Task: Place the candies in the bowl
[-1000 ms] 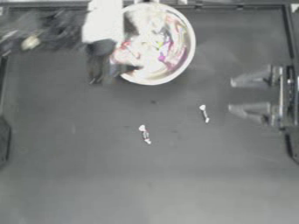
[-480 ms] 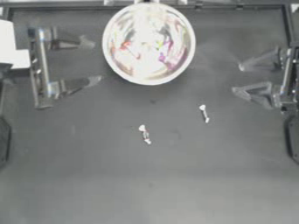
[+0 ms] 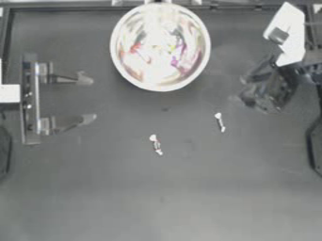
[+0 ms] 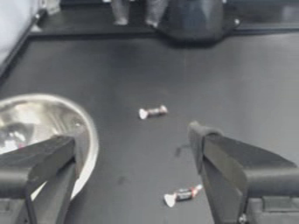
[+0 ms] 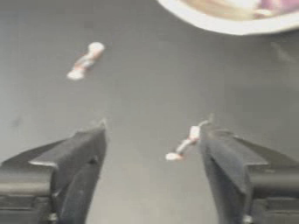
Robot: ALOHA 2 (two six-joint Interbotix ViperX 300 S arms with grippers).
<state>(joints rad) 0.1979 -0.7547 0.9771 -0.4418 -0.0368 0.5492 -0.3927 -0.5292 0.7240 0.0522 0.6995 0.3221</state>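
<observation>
The large shiny bowl [image 3: 160, 47] stands at the back middle of the table, with coloured candies inside: a red one [image 3: 135, 48] and a pink-purple one [image 3: 178, 59], smeared by reflections. Two thin white candies lie on the dark table in front of it, one [image 3: 220, 121] to the right and one [image 3: 156, 144] nearer the middle. My right gripper [image 3: 246, 88] is open, angled in from the back right, just behind the right white candy [image 5: 184, 144], which lies near one of its jaws. My left gripper [image 3: 87, 99] is open at the left, away from everything.
In the left wrist view the bowl's rim [image 4: 88, 131] lies beside one jaw, and both white candies [image 4: 153, 112] [image 4: 182, 195] lie on the table beyond. The right arm's base [image 4: 192, 19] stands at the far end.
The left arm drew back from the bowl to the left side and now rests open. The right arm swung in from the right edge towards the right white candy.
</observation>
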